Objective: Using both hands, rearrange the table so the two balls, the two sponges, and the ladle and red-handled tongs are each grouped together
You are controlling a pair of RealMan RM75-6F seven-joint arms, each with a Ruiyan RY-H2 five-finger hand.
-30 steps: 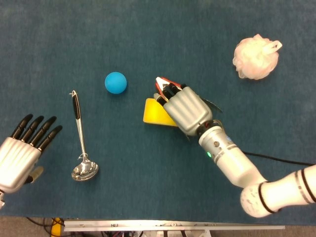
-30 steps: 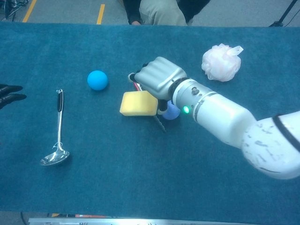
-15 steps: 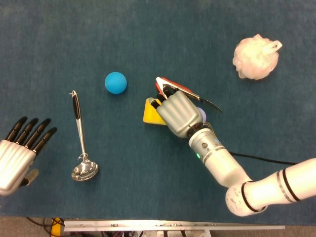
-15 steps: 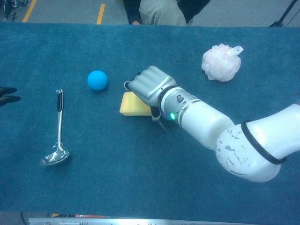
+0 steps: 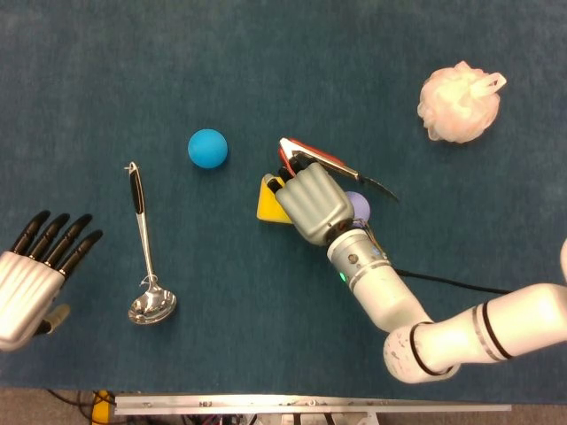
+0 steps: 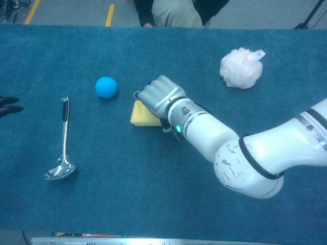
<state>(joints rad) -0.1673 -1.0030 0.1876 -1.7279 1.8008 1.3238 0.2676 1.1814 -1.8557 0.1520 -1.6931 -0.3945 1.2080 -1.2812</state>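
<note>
1. Right hand (image 5: 310, 203): lying over the yellow sponge (image 5: 268, 203) at mid-tabletop, knuckles up, fingers curled down over the sponge's right portion. In the chest view the right hand (image 6: 159, 96) is covering the sponge (image 6: 141, 114) from behind. Whether the fingers are actually gripping the sponge or only resting on it cannot be told.
2. Left hand (image 5: 37, 270): held above the near left edge of the tabletop, fingers straight and apart, holding nothing. Only its dark fingertips (image 6: 9, 104) are showing in the chest view.
3. Red-handled tongs (image 5: 323, 162): lying flat just beyond the right hand, red end toward the sponge, metal tip pointing right. Contact with the hand cannot be told.
4. Pale purple ball (image 5: 358, 205): sitting just right of the right hand, partly hidden by it, beside the tongs.
5. Blue ball (image 5: 207, 148): resting alone left of the sponge, apart from it.
6. Ladle (image 5: 144, 252): lying lengthwise between the left hand and the blue ball, black handle pointing away, bowl toward the near edge.
7. Pink mesh bath sponge (image 5: 458, 104): sitting at the far right, well apart from the yellow sponge.
8. Tabletop (image 5: 266, 53): covered in blue cloth, carrying all items above.
</note>
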